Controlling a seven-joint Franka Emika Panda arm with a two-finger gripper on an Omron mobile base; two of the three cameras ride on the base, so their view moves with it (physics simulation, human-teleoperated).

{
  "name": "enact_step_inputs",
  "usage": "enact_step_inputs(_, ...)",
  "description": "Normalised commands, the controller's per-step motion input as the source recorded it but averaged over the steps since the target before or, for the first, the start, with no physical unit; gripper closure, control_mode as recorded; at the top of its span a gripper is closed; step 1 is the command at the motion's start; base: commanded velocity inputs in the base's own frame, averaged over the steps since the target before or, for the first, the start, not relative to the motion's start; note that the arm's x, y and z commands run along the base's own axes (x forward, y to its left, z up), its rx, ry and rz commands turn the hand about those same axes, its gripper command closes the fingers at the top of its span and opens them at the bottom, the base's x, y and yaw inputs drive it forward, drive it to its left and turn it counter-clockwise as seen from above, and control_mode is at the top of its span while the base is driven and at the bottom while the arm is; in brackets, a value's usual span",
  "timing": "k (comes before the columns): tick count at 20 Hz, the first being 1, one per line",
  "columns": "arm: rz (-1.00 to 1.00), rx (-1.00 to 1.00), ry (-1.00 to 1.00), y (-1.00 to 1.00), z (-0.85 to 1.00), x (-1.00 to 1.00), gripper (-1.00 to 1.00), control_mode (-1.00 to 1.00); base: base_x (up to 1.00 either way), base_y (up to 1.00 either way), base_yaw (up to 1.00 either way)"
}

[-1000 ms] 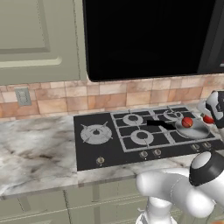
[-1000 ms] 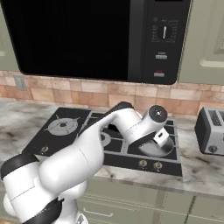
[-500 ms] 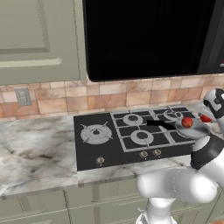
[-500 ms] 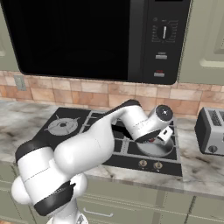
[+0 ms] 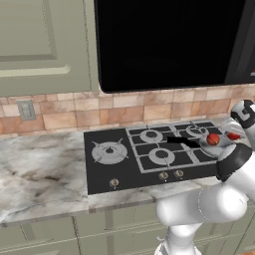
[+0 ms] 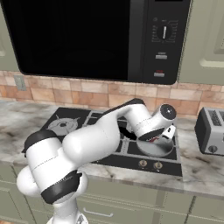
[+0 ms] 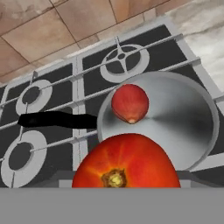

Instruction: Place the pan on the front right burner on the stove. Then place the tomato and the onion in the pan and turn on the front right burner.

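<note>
The silver pan (image 7: pixel 183 118) sits on the stove (image 5: pixel 114 169) at its front right, covering the front right burner, with its black handle (image 7: pixel 57 119) pointing left. Inside the pan lies the reddish onion (image 7: pixel 130 103), also visible as a red ball, the onion (image 5: pixel 213 139). The tomato (image 7: pixel 127 162) hangs close under the hand camera, just above the pan's near rim, and hides the fingertips. My gripper (image 6: pixel 158 136) is shut on the tomato over the pan (image 6: pixel 155 149).
Small silver knobs (image 5: pixel 163 175) line the stove's front edge. A larger star burner (image 5: pixel 108 152) sits at the left. A toaster (image 6: pixel 212 131) stands on the counter to the right. A microwave (image 6: pixel 87 39) hangs above the stove.
The hand with the tomato has shifted slightly right over the pan and the elbow has swung round. Pan and onion have not moved.
</note>
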Motion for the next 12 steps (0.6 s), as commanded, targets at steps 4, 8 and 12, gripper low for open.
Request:
enact_step_inputs(4,0.14,-0.05,0.00,-0.08,-0.20,0.00,1.00,-1.00,0.00,0.00,0.00)
enact_step_inputs(8,0.09,-0.05,0.00,-0.01,-0.19,0.00,1.00,-1.00,0.00,0.00,0.00)
enact_step_inputs(12,0.10,-0.05,0.00,0.00,-0.17,0.00,1.00,-1.00,0.00,0.00,0.00)
